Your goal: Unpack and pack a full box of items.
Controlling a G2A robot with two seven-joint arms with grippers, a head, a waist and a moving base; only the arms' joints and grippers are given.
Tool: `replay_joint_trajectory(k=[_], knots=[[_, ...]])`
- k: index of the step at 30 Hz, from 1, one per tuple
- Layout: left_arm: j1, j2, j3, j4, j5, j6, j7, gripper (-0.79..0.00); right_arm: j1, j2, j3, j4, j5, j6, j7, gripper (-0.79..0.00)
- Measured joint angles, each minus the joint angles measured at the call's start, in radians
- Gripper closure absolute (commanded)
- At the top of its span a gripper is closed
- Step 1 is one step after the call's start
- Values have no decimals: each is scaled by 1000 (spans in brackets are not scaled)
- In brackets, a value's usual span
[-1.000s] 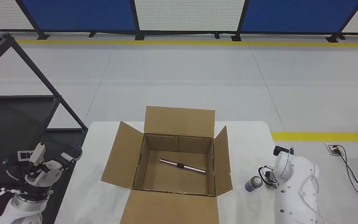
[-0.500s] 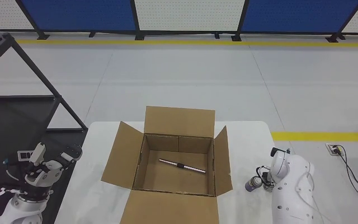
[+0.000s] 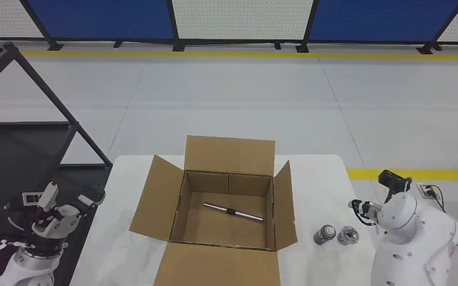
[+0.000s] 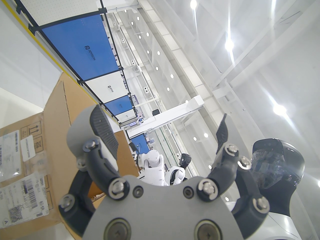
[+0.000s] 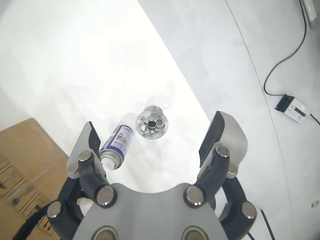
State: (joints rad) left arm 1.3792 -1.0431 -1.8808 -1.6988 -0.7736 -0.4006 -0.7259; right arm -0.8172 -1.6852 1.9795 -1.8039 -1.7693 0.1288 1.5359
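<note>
Well, unpacking seems nearly done: my right end effector (image 5: pixel 154 128) hangs wide open, empty, above the can (image 5: pixel 117 142) and metal hub (image 5: pixel 152 125) on the surface (image 5: pixel 75 63); my left end effector (image 4: pixel 162 123) gapes empty too. Next, I'd fetch the rod (image 3: pixel 234 211) in the box (image 3: pixel 229 154).

My top cam looks down from above the arms at the table (image 3: pixel 315 179), box (image 3: pixel 229 154) mid-frame, floor (image 3: pixel 229 93) beyond. L wrist cam tilts up twd the ceiling (image 4: pixel 225 26), box flap close by. R wrist cam looks down, close over the can (image 5: pixel 117 141) & spool (image 5: pixel 152 125); top cam shares both.
</note>
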Motion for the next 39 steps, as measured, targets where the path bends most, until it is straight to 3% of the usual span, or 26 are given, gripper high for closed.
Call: replay_joint_trajectory(k=[7, 13, 19, 25, 36, 39], knots=[[0, 0, 0, 0, 0, 0, 0, -785, -109, -9, -107, -350, 289, -110, 0, -785], [0, 0, 0, 0, 0, 0, 0, -785, -186, 9, -288, -495, 432, -268, 0, -785], [0, 0, 0, 0, 0, 0, 0, -785, -162, 38, -483, -468, 483, -382, 0, -785], [0, 0, 0, 0, 0, 0, 0, -785, -67, 90, -636, -390, 589, -414, 0, -785], [0, 0, 0, 0, 0, 0, 0, -785, -59, 99, -638, -385, 579, -413, 0, -785], [0, 0, 0, 0, 0, 0, 0, -785, -88, 105, -672, -358, 594, -483, -66, -785]])
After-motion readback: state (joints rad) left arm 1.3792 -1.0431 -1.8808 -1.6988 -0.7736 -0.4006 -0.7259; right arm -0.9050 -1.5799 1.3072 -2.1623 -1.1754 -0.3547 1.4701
